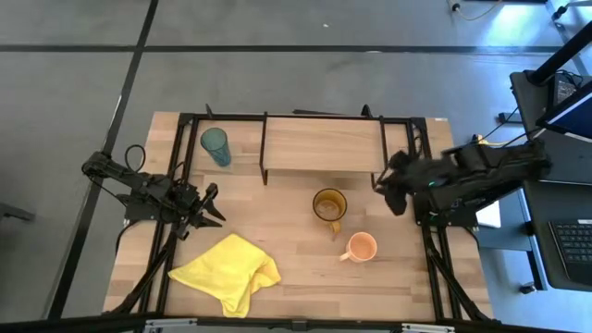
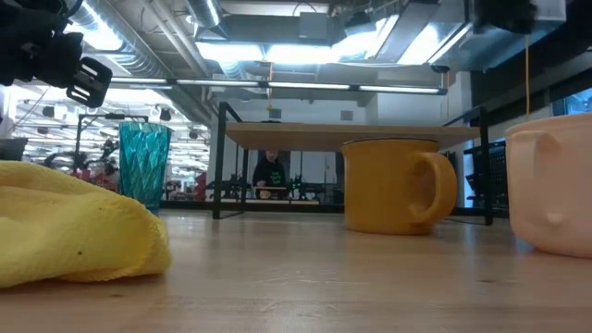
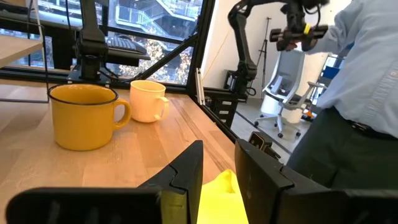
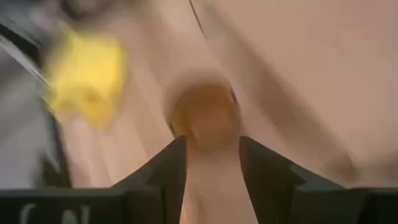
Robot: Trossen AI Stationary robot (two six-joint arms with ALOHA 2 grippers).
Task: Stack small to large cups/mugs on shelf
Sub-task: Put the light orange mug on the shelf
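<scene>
The teal tumbler [image 1: 215, 145] stands on its base on the tabletop at the far left, beside the shelf [image 1: 324, 143]. Both mugs stand upright on the table: the amber mug [image 1: 329, 205] in the middle in front of the shelf, the small pale-orange mug [image 1: 362, 246] nearer and to its right. My left gripper [image 1: 208, 208] waits level at the left, open [image 3: 217, 180], pointing toward the mugs. My right gripper [image 1: 388, 190] hangs raised by the shelf's right end, open [image 4: 211, 174], slanting down toward the amber mug [image 4: 205, 115]. Neither touches anything.
A crumpled yellow cloth [image 1: 227, 271] lies near the front left, just ahead of my left gripper. A black metal frame [image 1: 180, 166] runs along the table's sides and back. A person [image 3: 367, 81] stands beyond the table's front edge. A desk with a keyboard [image 1: 573, 242] is at the right.
</scene>
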